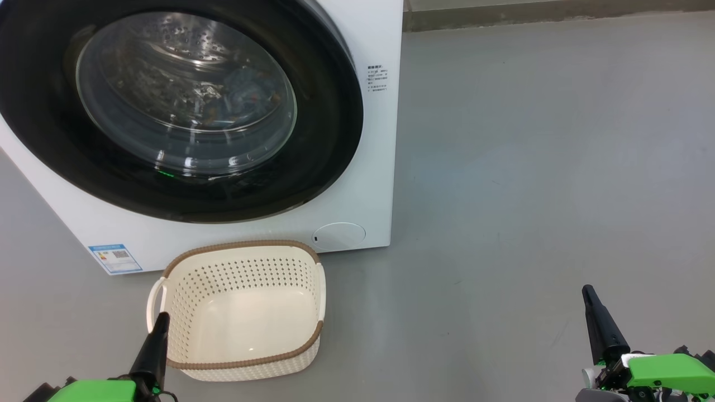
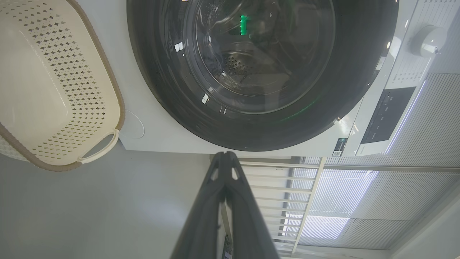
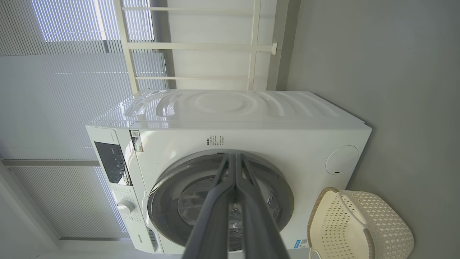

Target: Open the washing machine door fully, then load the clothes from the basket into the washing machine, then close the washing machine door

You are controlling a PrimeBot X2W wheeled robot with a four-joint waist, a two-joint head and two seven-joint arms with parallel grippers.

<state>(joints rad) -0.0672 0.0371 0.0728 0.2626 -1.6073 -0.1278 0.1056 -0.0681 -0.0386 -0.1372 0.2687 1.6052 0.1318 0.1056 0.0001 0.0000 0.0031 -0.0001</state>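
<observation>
The smooth, matte grey floor [image 1: 530, 167] spreads wide to the right of the washing machine [image 1: 371, 167], a boxy white appliance with glossy flat panels and a top pressed with shallow ripples. Nearly all of its front is taken up by the washing machine door [image 1: 50, 117], a broad round ring of shiny black that lies shut against the cabinet. At the door's centre a clear glass bowl [image 1: 167, 72] bulges outward, catching bright reflections, and the dimpled, perforated steel drum shows behind it.

The basket [image 1: 240, 244] stands on the floor just in front of the machine, below the door and toward the robot's left. It is a rounded rectangle of cream plastic whose walls are pierced with rows of small holes, edged by a brown woven-look rim, with a loop handle on each short side. Its smooth solid bottom is in plain view.

The clothes [image 1: 248, 92] lie inside the drum, seen through the glass as a crumpled patch of soft dark blue-grey fabric flecked with orange-brown.

The left gripper [image 1: 163, 316] points up beside the basket's near left corner, its long dark tapered fingers pressed together on nothing. The right gripper [image 1: 586, 289] hangs over bare floor well to the right, its fingers likewise closed and holding nothing.

A small blue label sticker [image 1: 115, 258] sits at the machine's lower left corner.
</observation>
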